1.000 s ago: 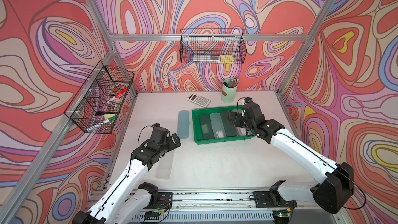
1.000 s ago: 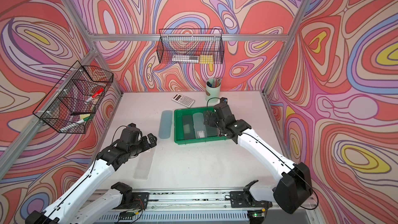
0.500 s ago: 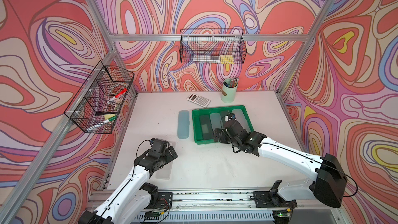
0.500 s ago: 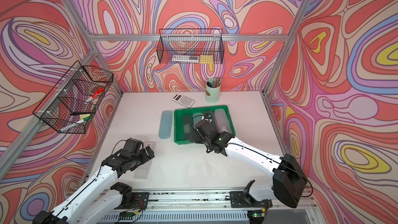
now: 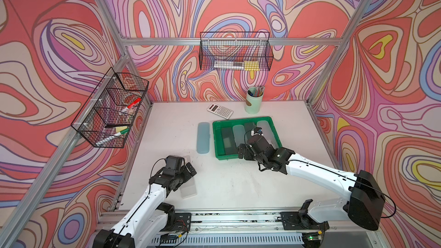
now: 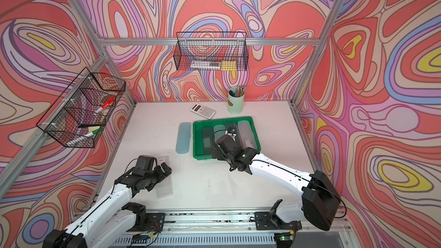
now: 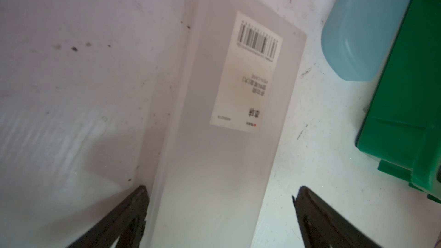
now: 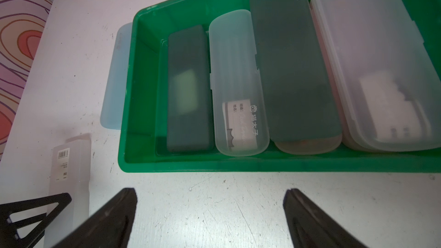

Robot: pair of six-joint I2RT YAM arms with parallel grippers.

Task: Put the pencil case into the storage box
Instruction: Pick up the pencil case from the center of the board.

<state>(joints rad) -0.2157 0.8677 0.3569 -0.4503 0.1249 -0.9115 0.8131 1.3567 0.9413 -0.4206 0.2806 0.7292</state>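
Over pencil case (image 7: 226, 139) | left pincer (image 7: 222, 188) spread | right pincer (image 8: 210, 190) spread, empty

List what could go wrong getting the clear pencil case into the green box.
The green box already holds a full row of cases, so the clear pencil case must lie on top and may slide.
The open left gripper straddles it with little margin; a finger may hit the lid.
The right gripper hangs at the box's near edge, perhaps in the way.
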